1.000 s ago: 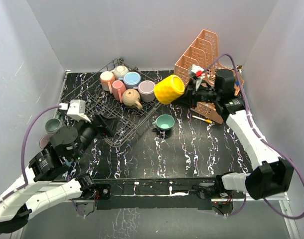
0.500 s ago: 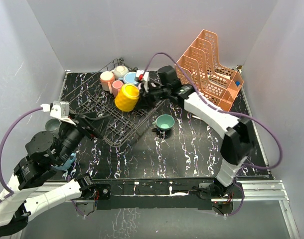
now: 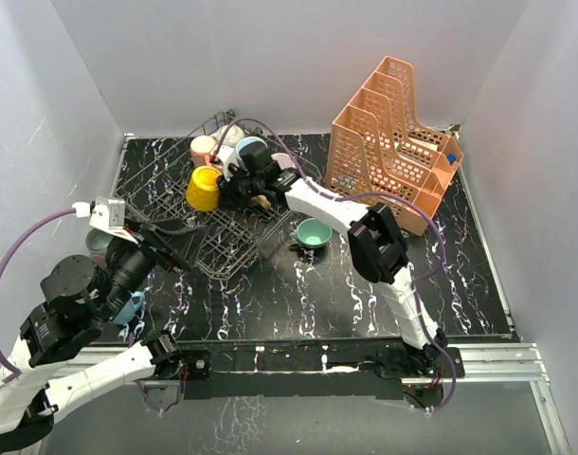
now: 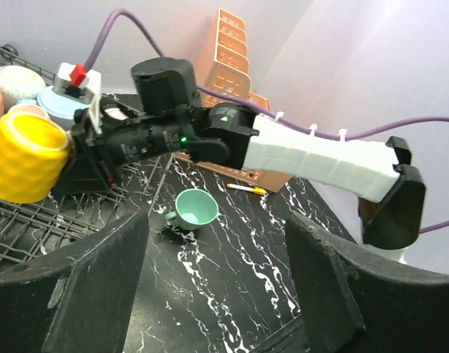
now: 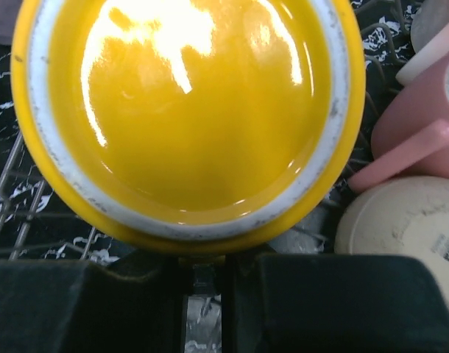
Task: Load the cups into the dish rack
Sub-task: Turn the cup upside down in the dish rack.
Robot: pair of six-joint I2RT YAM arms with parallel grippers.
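Note:
My right gripper (image 3: 223, 188) is shut on the handle of a yellow cup (image 3: 203, 189) and holds it upside down over the left part of the dish rack (image 3: 234, 245). In the right wrist view the yellow cup (image 5: 188, 110) fills the frame, its handle pinched at my right gripper (image 5: 202, 276). A pink cup (image 5: 423, 125) and a cream cup (image 5: 405, 220) lie beside it in the rack. A teal cup (image 3: 314, 232) stands on the table right of the rack. My left gripper (image 3: 189, 242) is open and empty at the rack's near left corner; in its own view it (image 4: 217, 287) frames the teal cup (image 4: 195, 208).
The orange tiered organizer (image 3: 393, 133) stands at the back right, with a pen (image 4: 246, 189) on the table in front of it. A grey-green cup (image 3: 99, 239) and a blue cup (image 3: 130, 307) sit by my left arm. Pink (image 3: 203, 147) and blue (image 3: 251, 147) cups fill the rack's far side.
My right arm has swung left with the yellow cup, from in front of the organizer to over the rack's left part. My left arm has shifted slightly.

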